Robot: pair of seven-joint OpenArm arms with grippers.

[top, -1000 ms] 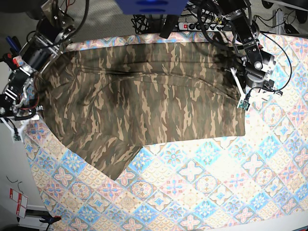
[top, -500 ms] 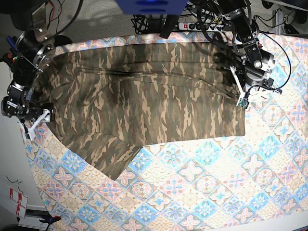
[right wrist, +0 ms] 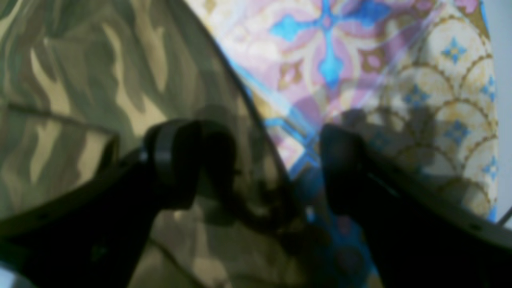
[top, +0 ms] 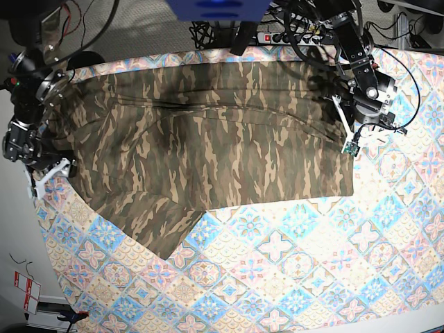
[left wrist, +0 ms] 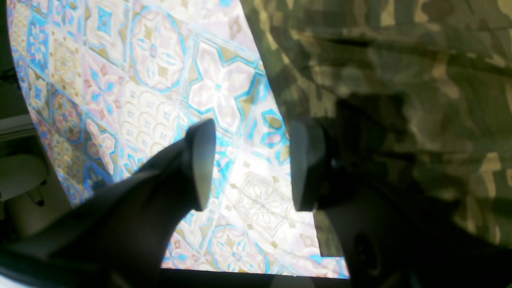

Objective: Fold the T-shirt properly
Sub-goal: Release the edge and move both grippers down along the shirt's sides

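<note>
The camouflage T-shirt (top: pixel 208 146) lies spread flat over the back half of the patterned tablecloth (top: pixel 298 263), with one sleeve (top: pixel 163 225) pointing toward the front left. My left gripper (top: pixel 355 135) is at the shirt's right edge. In the left wrist view it (left wrist: pixel 250 166) is open and empty over the tablecloth (left wrist: pixel 140 80), right beside the shirt's edge (left wrist: pixel 380 80). My right gripper (top: pixel 43 168) is at the shirt's left edge. In the right wrist view it (right wrist: pixel 260 164) is open, low, and straddles the shirt's edge (right wrist: pixel 100 80), one finger over cloth, one over the tablecloth (right wrist: pixel 360 60).
A power strip and cables (top: pixel 277 33) lie on the floor to the left of the table's front part. The table's left edge (top: pixel 38 208) runs just under my right gripper, with floor beyond it. The front half of the table shows mostly tablecloth.
My right arm has lowered its gripper to the table at the shirt's left edge. My left arm has barely moved. The shirt lies as before.
</note>
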